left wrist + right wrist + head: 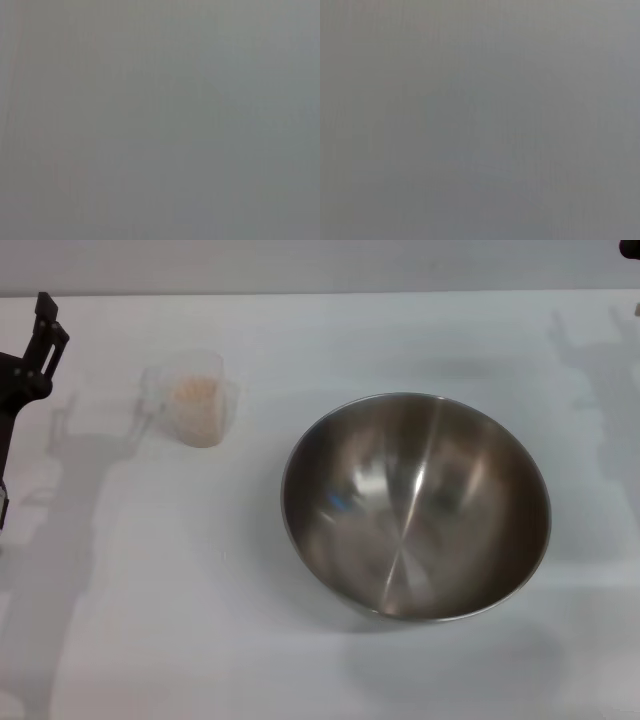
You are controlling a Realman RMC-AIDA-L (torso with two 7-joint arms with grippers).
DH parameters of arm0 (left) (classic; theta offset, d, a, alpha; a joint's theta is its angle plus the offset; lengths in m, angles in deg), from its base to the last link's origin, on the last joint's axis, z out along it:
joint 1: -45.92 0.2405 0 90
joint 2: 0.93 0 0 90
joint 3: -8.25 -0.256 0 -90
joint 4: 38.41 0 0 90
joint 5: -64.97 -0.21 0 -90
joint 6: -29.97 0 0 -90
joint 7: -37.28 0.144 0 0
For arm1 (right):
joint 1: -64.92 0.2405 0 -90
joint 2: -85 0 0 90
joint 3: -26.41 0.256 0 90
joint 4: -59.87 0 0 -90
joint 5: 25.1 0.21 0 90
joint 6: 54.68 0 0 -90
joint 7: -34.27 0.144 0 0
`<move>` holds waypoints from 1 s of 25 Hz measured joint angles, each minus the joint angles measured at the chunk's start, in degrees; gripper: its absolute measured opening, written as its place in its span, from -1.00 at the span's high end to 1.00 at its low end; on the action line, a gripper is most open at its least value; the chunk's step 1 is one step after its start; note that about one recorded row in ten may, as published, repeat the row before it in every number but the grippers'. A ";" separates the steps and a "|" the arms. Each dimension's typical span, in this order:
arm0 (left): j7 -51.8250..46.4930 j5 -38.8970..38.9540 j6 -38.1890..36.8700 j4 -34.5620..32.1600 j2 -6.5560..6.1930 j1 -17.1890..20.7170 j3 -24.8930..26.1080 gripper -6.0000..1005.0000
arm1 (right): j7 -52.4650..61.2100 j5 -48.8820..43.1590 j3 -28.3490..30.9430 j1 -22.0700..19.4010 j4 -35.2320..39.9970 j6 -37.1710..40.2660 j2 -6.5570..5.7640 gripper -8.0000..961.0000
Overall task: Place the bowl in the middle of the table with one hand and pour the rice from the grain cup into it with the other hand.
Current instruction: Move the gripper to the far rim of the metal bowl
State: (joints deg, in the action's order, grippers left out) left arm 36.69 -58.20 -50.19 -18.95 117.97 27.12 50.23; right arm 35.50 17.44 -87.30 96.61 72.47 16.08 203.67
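The stainless-steel bowl sat empty on the white table, right of the table's middle, sitting flat with its open mouth facing up. The grain cup stood upright well apart from it, toward the far left, with rice inside and its handle pointing left. The left gripper hung at the left edge, just left of the cup and level with it, so the handle lay on the side it would come from; its fingers were spread. Only a dark sliver at the far right corner hinted at the right arm, and its gripper was not visible. Both wrist views showed only blank grey. By position, the bowl fell to the right arm and the cup to the left.
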 joint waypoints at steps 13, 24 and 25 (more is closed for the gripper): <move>-0.01 0.11 0.01 -0.04 0.21 0.62 -0.46 -0.74 | -0.10 -0.13 -0.58 -0.67 0.12 0.40 0.07 -0.67; 0.13 0.05 0.34 -0.26 0.17 0.86 -0.50 -0.74 | -1.68 -11.48 11.14 -3.27 36.15 -55.01 -4.98 -0.67; 0.04 0.05 -0.02 -0.26 0.13 1.05 -0.45 -0.74 | -2.14 -15.79 13.43 -4.53 45.73 -68.33 -4.48 -0.67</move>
State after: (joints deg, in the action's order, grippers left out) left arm 36.74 -58.15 -50.21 -19.22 118.09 28.17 49.78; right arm 33.36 1.65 -73.87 92.09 118.20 -52.25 199.19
